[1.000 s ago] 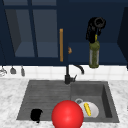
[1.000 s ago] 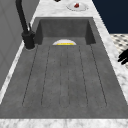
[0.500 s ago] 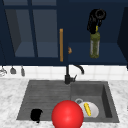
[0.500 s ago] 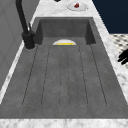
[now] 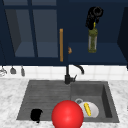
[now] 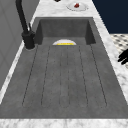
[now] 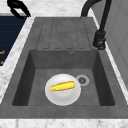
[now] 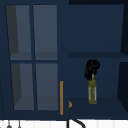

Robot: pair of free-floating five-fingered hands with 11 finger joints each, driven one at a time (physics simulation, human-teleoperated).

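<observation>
My right hand [image 5: 93,16] is up in the open wall cabinet, shut on the neck of a green glass bottle [image 5: 92,41]. The bottle [image 8: 92,92] hangs upright under the right hand [image 8: 92,67], low over the cabinet shelf [image 8: 110,106]; I cannot tell whether it touches the shelf. My left hand [image 5: 36,115] floats idle by the front edge of the drainboard, fingers relaxed, holding nothing. That idle hand [image 6: 123,56] is off the counter's front edge, as the same hand [image 7: 18,7] is in the right side view.
A white plate [image 7: 62,96] with a corn cob [image 7: 62,85] lies in the sink basin [image 7: 100,75] beside the drain. A red ball [image 5: 67,115] floats before the front camera. The black faucet [image 5: 67,75] stands behind. The cabinet's glass door has an orange handle [image 8: 61,97].
My right hand has risen a little with the bottle, which now hangs straighter. The left hand has not moved.
</observation>
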